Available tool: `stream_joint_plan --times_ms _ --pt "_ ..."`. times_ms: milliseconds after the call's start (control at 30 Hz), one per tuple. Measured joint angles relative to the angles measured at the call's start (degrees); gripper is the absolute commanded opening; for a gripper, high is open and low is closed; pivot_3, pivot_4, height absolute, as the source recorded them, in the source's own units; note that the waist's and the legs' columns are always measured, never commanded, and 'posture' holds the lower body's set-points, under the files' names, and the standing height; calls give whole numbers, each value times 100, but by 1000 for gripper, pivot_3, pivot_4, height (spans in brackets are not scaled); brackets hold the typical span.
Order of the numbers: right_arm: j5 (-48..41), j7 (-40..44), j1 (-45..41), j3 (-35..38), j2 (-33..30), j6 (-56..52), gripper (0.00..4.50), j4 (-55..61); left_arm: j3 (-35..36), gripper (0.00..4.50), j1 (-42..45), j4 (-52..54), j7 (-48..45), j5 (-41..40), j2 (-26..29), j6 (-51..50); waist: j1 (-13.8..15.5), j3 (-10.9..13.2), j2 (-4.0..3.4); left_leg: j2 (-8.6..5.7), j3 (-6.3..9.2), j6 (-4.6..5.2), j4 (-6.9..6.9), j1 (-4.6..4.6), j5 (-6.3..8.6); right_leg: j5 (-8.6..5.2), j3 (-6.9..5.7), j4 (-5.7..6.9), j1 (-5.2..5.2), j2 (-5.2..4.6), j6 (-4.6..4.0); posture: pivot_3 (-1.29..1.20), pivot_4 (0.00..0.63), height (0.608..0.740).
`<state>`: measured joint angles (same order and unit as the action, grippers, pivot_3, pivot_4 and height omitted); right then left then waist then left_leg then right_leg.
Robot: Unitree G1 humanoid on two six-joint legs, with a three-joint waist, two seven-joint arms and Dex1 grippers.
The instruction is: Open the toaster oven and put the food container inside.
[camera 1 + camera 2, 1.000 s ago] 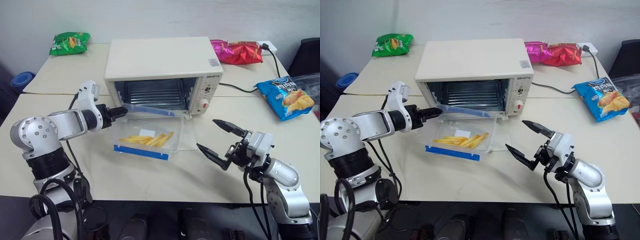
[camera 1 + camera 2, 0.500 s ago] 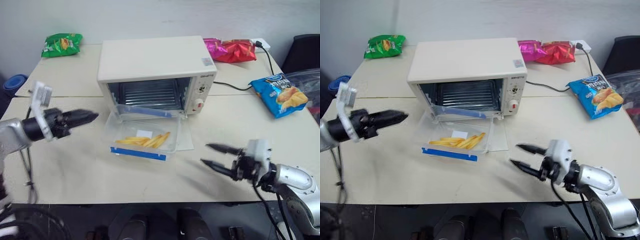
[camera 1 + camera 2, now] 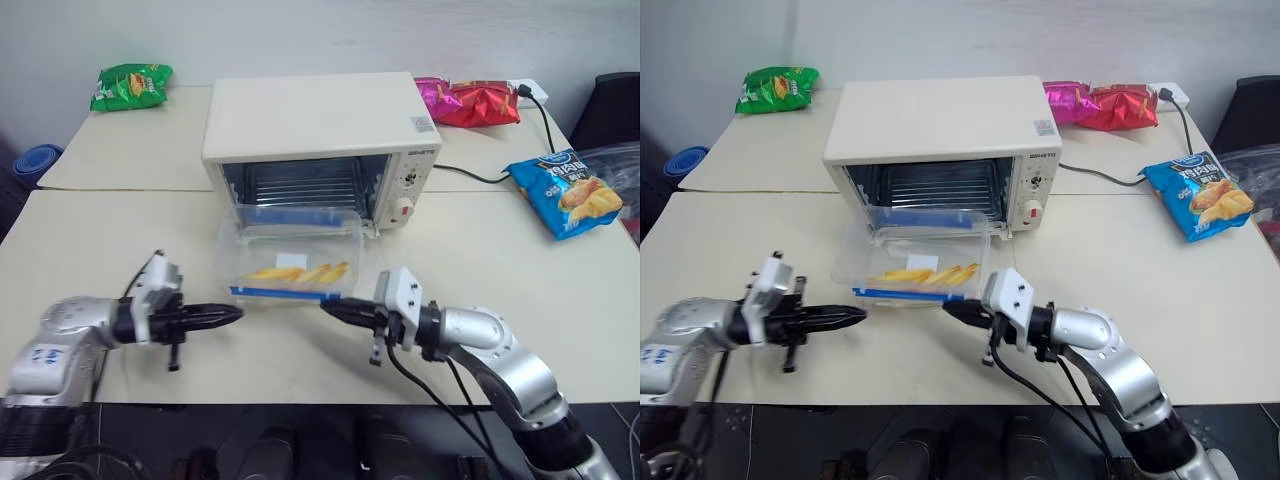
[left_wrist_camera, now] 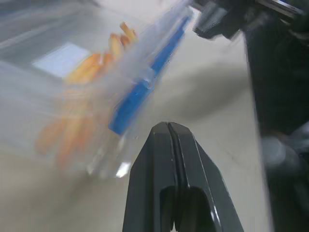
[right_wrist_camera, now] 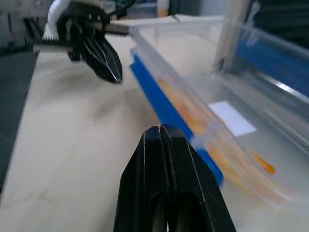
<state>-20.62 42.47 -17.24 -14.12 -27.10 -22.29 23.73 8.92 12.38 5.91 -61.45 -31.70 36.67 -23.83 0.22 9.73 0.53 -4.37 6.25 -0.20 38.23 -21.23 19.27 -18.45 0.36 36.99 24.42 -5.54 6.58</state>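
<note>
Food container: shallow clear plastic rectangular box (image 3: 290, 255) with blue side clips and yellow fries inside, lying on the toaster oven's lowered glass door, just in front of the oven's open mouth; its near blue clip faces the two grippers.
Left gripper: black two-fingered gripper (image 3: 232, 313), near the container's front left corner and apart from it, pointing level toward the right gripper; jaws pressed together on nothing, seen plainly in the left wrist view (image 4: 167, 126).
Right gripper: black two-fingered gripper (image 3: 330, 307), just off the container's front right corner, pointing toward the left gripper; jaws pressed together and empty, seen in the right wrist view (image 5: 160, 128).
Table: pale beige tabletop (image 3: 110, 235) bearing the container, the oven and the bags.
Toaster oven: large cream-white boxy appliance (image 3: 320, 135) directly behind the container, door down, wire rack showing inside, two knobs on its right front panel.
Blue bag: blue snack bag (image 3: 570, 193) well right of the container.
Green bag: green snack bag (image 3: 131, 85) far behind and left of the container.
Red and pink bags: red and magenta snack bags (image 3: 470, 100) far behind and right of the container, beside the oven's top right corner.
</note>
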Motion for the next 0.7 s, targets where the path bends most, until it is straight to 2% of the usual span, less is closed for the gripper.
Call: stream_joint_plan --times_ms 33,100,200,333,433,600,700 --pt "42 -78 -96 83 36 -34 43 -115 9 0 126 29 413 15 -231 -63 -14 -2 3 0 -3 0 1 1 0 0 -2 1 2 1 0 0 150 740" --pt "129 -160 -255 138 71 -11 43 -307 11 0 208 37 774 94 -365 -41 -46 -3 4 3 -7 -1 -7 4 0 0 -3 3 10 4 0 0 150 740" --pt "372 -316 -671 176 290 178 43 -981 -47 0 405 -49 1357 418 -854 277 -67 -3 4 2 -9 -2 -10 15 -1 0 -5 8 17 14 0 0 150 740" --pt "678 -525 -1183 199 567 589 43 -1735 -123 0 674 -363 1799 612 -1260 497 -60 -3 4 -1 -9 -2 -5 12 -1 0 -6 8 17 13 0 0 150 740" --pt "894 -673 -1450 231 700 892 43 -2310 -152 0 772 -538 1978 780 -1353 722 -66 -3 4 -1 -9 -2 -5 12 -1 0 -7 7 17 12 0 0 150 740" --pt "1115 -910 -2015 347 1211 1402 43 -3304 -179 0 1313 -1443 2404 1361 -1554 1572 -96 -3 4 -2 -9 -3 -2 11 -2 1 -12 9 17 12 0 0 150 740" --pt "858 -441 -1954 351 1171 1425 43 -3264 -285 0 1435 -1638 2194 1436 -1545 1955 -110 -3 3 -3 -7 -2 -2 6 -1 1 -20 26 16 7 1 0 150 740"
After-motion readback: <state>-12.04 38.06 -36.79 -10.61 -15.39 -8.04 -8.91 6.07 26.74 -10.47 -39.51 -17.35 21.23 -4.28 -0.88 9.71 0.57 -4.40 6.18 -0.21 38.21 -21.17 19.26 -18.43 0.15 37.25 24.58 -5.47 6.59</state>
